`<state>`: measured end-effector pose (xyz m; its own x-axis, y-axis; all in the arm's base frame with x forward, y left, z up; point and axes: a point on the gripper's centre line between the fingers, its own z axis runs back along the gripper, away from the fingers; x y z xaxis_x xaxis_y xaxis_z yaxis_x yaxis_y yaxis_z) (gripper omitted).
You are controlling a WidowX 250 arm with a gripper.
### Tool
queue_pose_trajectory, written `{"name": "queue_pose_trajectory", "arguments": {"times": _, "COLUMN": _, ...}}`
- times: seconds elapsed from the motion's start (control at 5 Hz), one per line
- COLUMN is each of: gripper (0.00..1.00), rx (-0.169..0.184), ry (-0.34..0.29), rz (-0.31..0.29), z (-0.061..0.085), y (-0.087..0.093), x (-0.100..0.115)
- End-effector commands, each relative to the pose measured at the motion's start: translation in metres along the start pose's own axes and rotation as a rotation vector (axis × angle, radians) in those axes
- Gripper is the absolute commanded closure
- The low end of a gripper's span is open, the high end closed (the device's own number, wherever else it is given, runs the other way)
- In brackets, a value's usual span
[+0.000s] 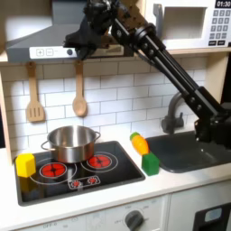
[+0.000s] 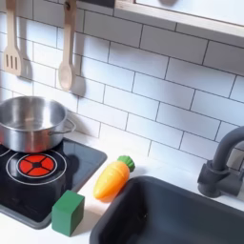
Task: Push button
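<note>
In the first exterior view the black arm reaches from the right up to the grey range hood (image 1: 36,36) at the top left. My gripper (image 1: 76,38) hangs against the hood's front, just above its control strip. Small buttons (image 1: 45,51) sit in a row on that strip, the nearest one (image 1: 70,51) right below the fingertips. The fingers are dark and blurred against the hood, so I cannot make out whether they are open or shut, or whether they touch a button.
A steel pot (image 1: 70,142) (image 2: 29,122) stands on the black stove (image 1: 108,171) (image 2: 81,167). Nearby lie a carrot (image 1: 138,143) (image 2: 112,178), a green block (image 1: 150,163) (image 2: 68,212) and a yellow block (image 1: 25,165). At right are the sink (image 1: 194,153) (image 2: 181,214), faucet (image 2: 221,167) and microwave (image 1: 194,25). Utensils (image 1: 79,95) hang on the wall.
</note>
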<state>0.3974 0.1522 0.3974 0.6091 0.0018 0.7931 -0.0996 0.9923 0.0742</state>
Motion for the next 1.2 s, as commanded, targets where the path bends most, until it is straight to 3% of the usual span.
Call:
{"name": "queue_pose_trajectory", "arguments": {"times": 0.0, "gripper": 1.00, "rx": 0.006, "ry": 0.020, "rz": -0.018, "z": -0.006, "y": 0.000, "x": 0.003}}
{"name": "queue_pose_trajectory", "arguments": {"times": 0.4, "gripper": 1.00, "rx": 0.038, "ry": 0.040, "rz": -0.034, "z": -0.003, "y": -0.001, "x": 0.003}}
{"name": "queue_pose_trajectory", "arguments": {"times": 0.6, "gripper": 1.00, "rx": 0.086, "ry": 0.083, "rz": -0.044, "z": 0.001, "y": -0.004, "x": -0.003}}
{"name": "queue_pose_trajectory", "arguments": {"times": 0.8, "gripper": 1.00, "rx": 0.089, "ry": 0.138, "rz": -0.089, "z": 0.009, "y": -0.018, "x": -0.005}}
{"name": "queue_pose_trajectory", "arguments": {"times": 1.0, "gripper": 0.00, "rx": 0.048, "ry": 0.133, "rz": -0.102, "z": 0.001, "y": -0.033, "x": -0.003}}
